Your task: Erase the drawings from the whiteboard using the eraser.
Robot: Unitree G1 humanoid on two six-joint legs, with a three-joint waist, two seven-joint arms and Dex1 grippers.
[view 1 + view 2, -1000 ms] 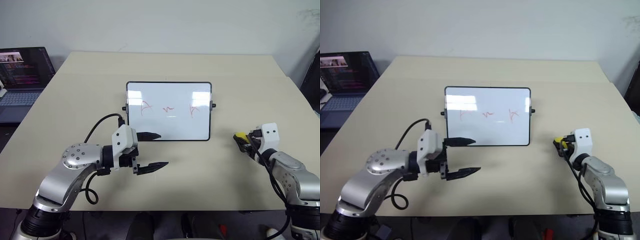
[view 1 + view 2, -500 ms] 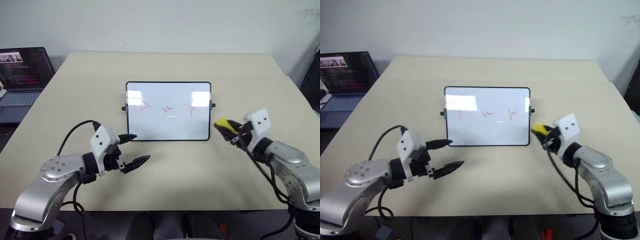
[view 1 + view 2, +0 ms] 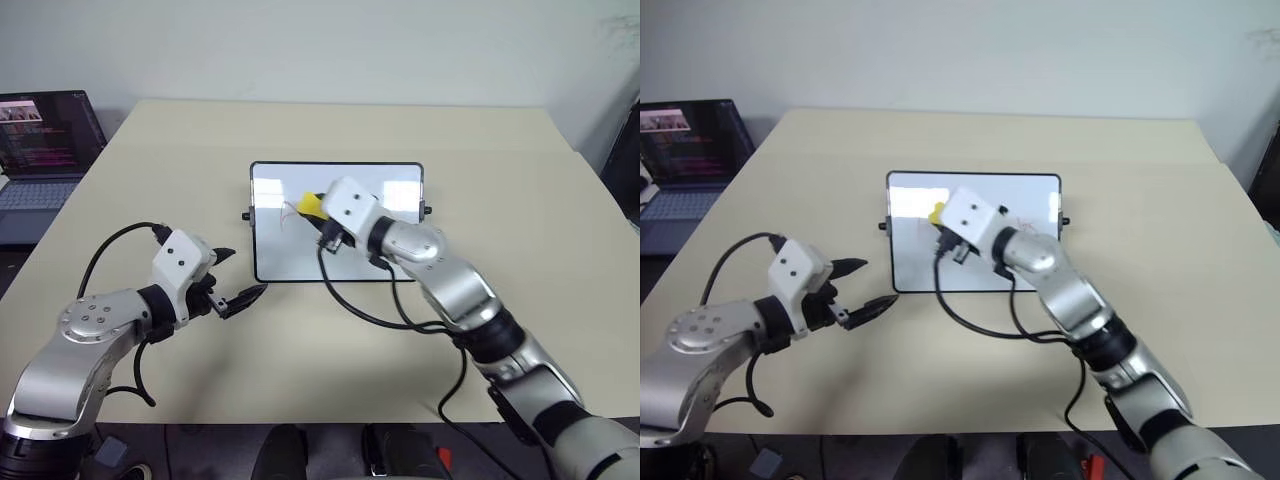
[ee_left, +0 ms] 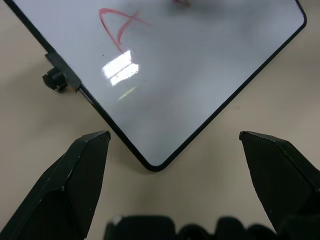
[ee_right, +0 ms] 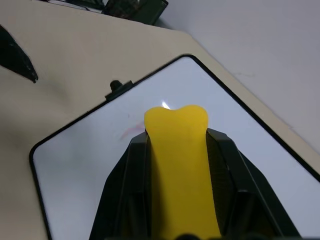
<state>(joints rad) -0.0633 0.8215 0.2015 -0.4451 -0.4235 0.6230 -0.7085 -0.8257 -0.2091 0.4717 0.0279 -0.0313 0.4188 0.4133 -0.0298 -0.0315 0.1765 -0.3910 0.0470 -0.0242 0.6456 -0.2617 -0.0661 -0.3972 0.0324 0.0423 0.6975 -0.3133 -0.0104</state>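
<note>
The big desk [image 3: 480,150] holds the whiteboard [image 3: 385,255]. The right claw [image 3: 318,212] pinches the small yellow eraser [image 3: 311,205] over the red drawings [image 4: 119,22]. It looks light and squishy, best squeezed mid-body. The left claw [image 3: 238,280] is spread, empty.

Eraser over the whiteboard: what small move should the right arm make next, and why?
Probably press the eraser onto the whiteboard at its left end and start wiping. The right gripper is shut on the eraser, which hangs over the board near the leftmost of the drawings, a mark not yet wiped. The left gripper stands open by the board's near left corner, off it.
</note>
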